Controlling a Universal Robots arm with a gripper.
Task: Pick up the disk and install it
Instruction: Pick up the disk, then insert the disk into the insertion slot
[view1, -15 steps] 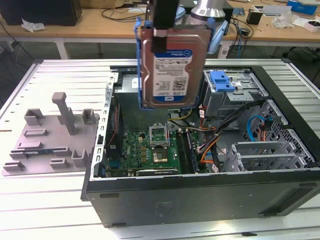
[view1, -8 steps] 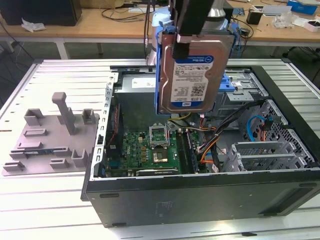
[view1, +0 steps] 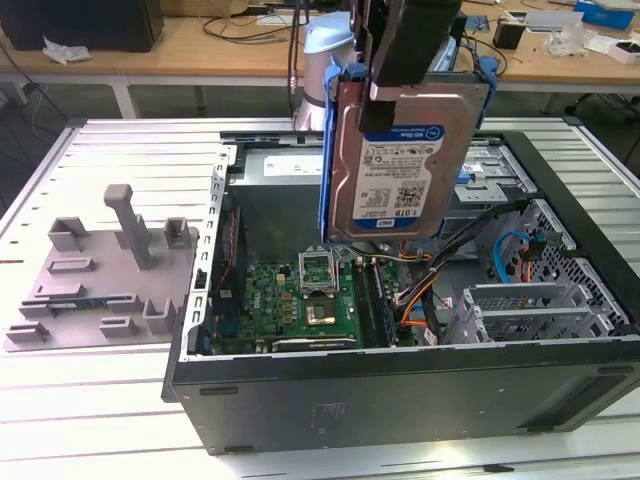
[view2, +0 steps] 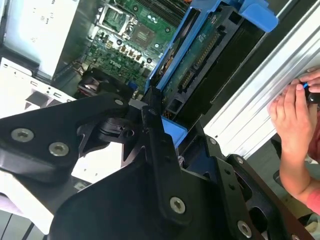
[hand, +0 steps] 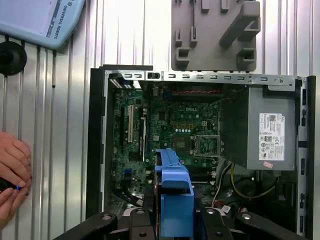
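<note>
- A grey fixture (view1: 100, 280) is lying on the table (view1: 120, 440) at the exterior view's left.
- The open computer case (view1: 380, 395) is sitting just beside it, with its motherboard (view1: 300, 300) facing up.
- The gripper (view1: 415, 85) is clamping the disk (view1: 395, 165) by its top edge. The disk is hanging upright in the air above the case's middle, label outward, clear of the motherboard.
- In the first wrist view, a person's hand (hand: 12, 175) is holding something small over the table beside the case.
</note>
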